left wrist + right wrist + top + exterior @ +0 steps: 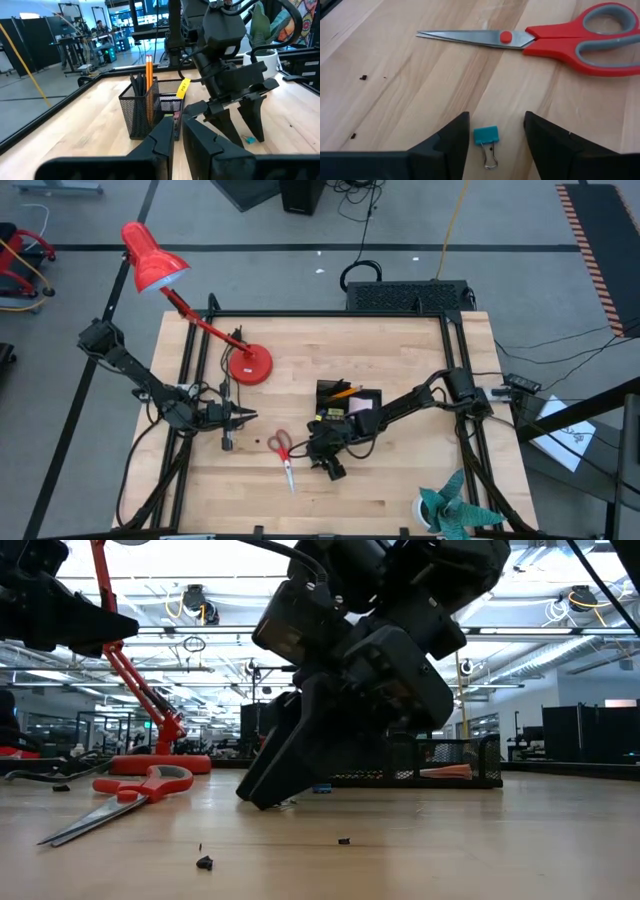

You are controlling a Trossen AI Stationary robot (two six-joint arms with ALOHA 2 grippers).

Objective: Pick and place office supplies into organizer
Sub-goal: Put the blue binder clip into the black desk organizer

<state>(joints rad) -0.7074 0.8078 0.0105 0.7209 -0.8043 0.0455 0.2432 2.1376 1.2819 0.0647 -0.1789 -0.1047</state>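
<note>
Right gripper (pixel 494 137) low over the table, jaws open and straddling a teal binder clip (pixel 486 136) lying flat just beside the scissors (pixel 560 40), near the organizer (pixel 345 402); clip looks tiny, light, stiff, likely slippery; best pinched across its teal body

We are looking down on a grey floor (pixel 90 220) crossed by dark lines, with cables (pixel 560 350) trailing over it and an orange-and-black striped strip (pixel 590 240) running along one edge. A wooden table (pixel 400 490) is sitting in a black frame. Level across it, a big open hall is stretching away, ceiling lights (pixel 190 602) are glowing among beams, and desks (pixel 75 45) are standing farther back.
</note>
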